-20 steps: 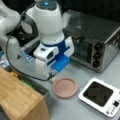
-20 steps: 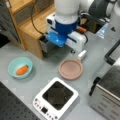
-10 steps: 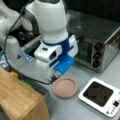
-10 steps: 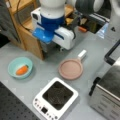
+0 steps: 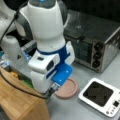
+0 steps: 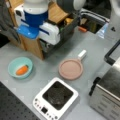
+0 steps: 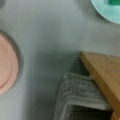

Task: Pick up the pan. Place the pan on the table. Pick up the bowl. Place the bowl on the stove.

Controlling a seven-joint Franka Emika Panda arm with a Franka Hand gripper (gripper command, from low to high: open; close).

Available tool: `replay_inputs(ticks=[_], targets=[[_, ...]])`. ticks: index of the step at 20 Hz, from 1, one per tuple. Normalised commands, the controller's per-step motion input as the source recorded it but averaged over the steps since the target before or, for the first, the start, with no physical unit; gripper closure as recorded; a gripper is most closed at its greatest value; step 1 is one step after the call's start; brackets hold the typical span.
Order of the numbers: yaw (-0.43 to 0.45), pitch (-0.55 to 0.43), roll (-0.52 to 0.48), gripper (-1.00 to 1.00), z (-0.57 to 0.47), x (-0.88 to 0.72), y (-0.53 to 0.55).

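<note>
Pan [image 6: 70,69] already on counter [image 6: 37,62] beside empty stove [image 6: 56,100]. Bowl [image 6: 20,67] w/ carrot piece near counter's edge, off to gripper's side; fingers' state: can't tell. Bowl prob light, rigid, slick; grab by rim.

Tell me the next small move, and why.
Probably shift the gripper sideways toward the bowl and stop above it. The pan already sits on the table, the stove is bare, and the gripper hangs by the wooden box, away from the bowl.
</note>
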Motion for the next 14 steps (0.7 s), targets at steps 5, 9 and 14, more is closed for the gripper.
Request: replay_inputs(ticks=[5,9,14], targets=[[0.035,0.3,0.045,-1.0,0.13,0.61,-0.39],[-0.016,0.307,0.066,-1.0,0.1,0.62,-0.32],[-0.054,0.293,0.043,-1.0,0.05,0.57,-0.34]])
